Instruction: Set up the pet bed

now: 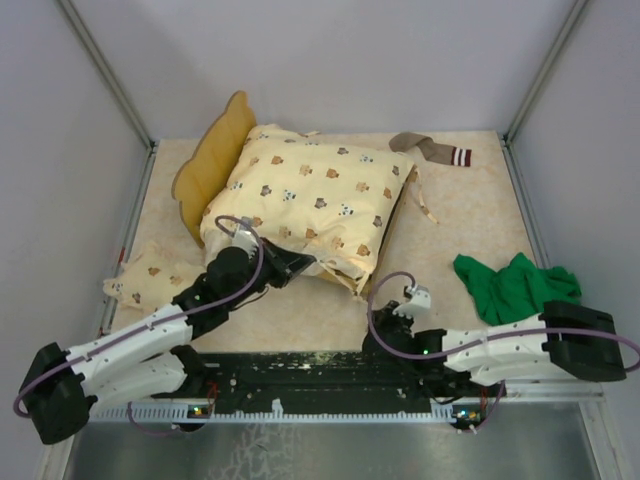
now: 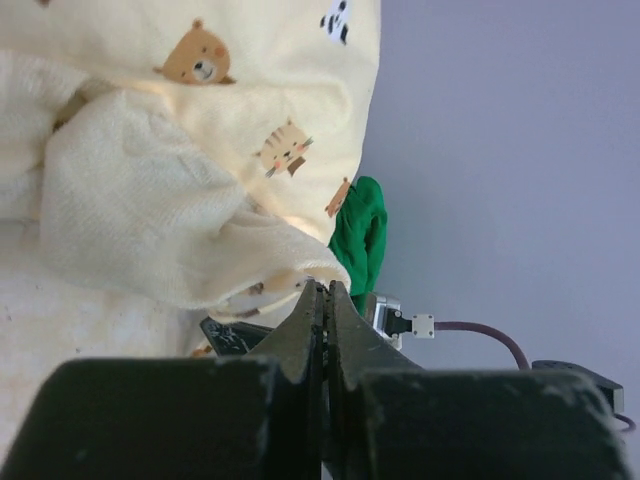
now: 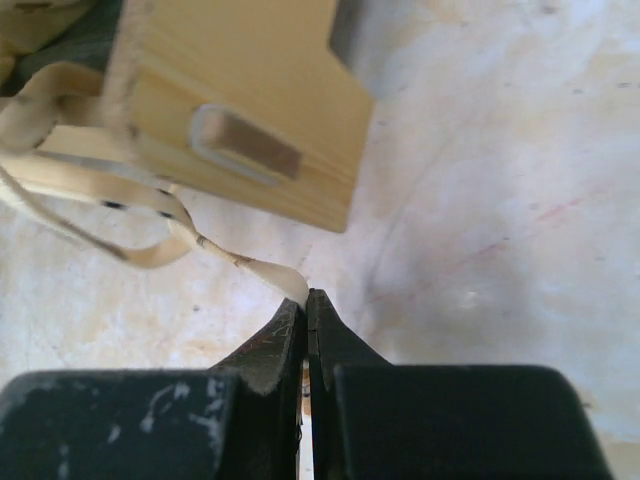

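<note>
Pinching cream tie (image 3: 262, 267) beside pet bed (image 3: 250, 90)

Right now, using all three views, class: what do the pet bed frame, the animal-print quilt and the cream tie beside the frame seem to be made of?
pet bed frame: pale unpainted wood, matt, with visible grain lines.
quilt: soft cream fabric, probably cotton, puffy and creased, with printed animals. Its underside looks more coarsely woven.
tie: thin flat fabric tape; it loops and curls limply.
</note>
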`<state>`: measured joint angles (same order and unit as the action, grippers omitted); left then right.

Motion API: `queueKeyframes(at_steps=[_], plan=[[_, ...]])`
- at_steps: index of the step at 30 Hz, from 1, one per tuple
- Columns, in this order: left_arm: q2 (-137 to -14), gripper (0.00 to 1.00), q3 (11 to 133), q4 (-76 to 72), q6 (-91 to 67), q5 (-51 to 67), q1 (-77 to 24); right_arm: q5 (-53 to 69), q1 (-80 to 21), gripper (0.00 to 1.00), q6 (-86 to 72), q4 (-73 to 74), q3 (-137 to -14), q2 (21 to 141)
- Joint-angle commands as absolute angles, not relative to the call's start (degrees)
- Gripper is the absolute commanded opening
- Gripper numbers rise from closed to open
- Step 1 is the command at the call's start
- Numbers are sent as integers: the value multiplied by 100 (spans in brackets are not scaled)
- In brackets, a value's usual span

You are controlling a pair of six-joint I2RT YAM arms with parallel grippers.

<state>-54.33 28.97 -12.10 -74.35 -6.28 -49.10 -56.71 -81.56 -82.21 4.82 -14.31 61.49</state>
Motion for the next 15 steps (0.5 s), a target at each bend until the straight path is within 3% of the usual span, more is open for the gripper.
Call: queueKeyframes(at_steps=[1,10,15], plan=[[-5148,0,2978,-1548,-6414,-142,-4579,-6041,-8119,0,-8705,1206,-1208,5461],[-5119,0,3583,-957,-4893,1081,-3552,-6178,-8103,0,-7978,824,-735,4431],[-5262,0,4304,113,-4155,1009,-3489,-6120,-8095,0,-6897,330,-771,3971]])
